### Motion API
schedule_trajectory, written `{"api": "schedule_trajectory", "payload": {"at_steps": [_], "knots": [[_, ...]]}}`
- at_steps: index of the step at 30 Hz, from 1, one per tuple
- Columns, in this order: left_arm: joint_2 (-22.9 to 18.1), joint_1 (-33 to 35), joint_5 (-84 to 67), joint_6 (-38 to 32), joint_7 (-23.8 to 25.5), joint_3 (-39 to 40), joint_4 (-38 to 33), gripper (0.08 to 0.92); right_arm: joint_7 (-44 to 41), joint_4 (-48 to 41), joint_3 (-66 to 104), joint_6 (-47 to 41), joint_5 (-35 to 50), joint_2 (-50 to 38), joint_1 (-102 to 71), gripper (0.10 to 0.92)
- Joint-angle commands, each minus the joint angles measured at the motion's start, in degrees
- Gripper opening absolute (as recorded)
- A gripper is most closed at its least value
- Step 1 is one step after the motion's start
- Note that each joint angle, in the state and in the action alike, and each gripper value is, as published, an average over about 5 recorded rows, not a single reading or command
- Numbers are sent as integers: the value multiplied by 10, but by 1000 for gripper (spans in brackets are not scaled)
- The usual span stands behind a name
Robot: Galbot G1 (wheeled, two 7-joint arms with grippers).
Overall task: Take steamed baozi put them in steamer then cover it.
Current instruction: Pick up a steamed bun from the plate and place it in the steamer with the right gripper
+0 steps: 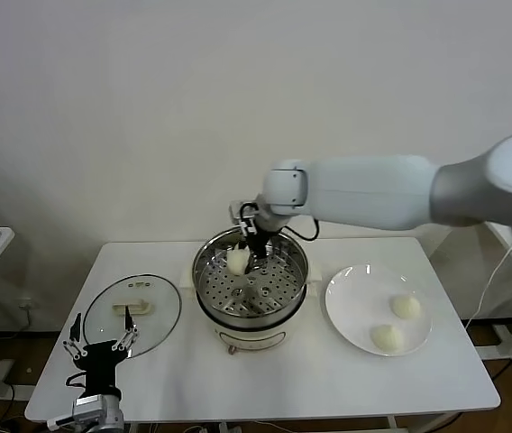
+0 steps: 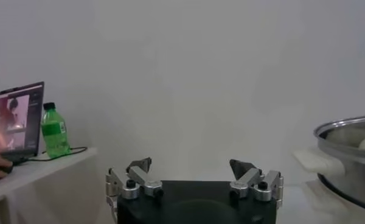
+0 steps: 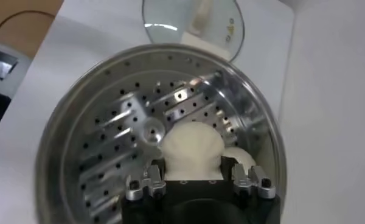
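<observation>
My right gripper [image 1: 252, 251] hangs low inside the steamer [image 1: 204, 287], shut on a pale baozi [image 1: 237, 261]. In the right wrist view the gripper [image 3: 193, 165] has that baozi [image 3: 191, 146] pressed between its fingers, just above the perforated tray [image 3: 115, 152]. A second baozi [image 3: 242, 159] lies on the tray right beside it. Two more baozi [image 1: 406, 307] [image 1: 387, 337] rest on the white plate [image 1: 351, 307] right of the steamer. The glass cover [image 1: 152, 320] lies flat on the table left of the steamer. My left gripper [image 1: 101, 345] stays open at the front left, near the cover.
The steamer stands mid-table on its cream base [image 1: 251, 341]. A side table on the left carries a green bottle [image 2: 53, 131] and a laptop [image 2: 15, 119]. From the left wrist, the steamer rim [image 2: 347, 131] shows at one side of the open left gripper [image 2: 191, 165].
</observation>
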Motion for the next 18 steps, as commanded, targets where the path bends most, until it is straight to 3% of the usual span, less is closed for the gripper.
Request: {"api": "schedule_trajectory", "payload": {"at_steps": [1,18], "knots": [[0,-1,-2,-1,0,0,1,823,9,-61,-2,-11,33,59,-38,560],[0,-1,-2,-2,0,0,0,823,3,-98,3,-18,12,85,-56,569]]}}
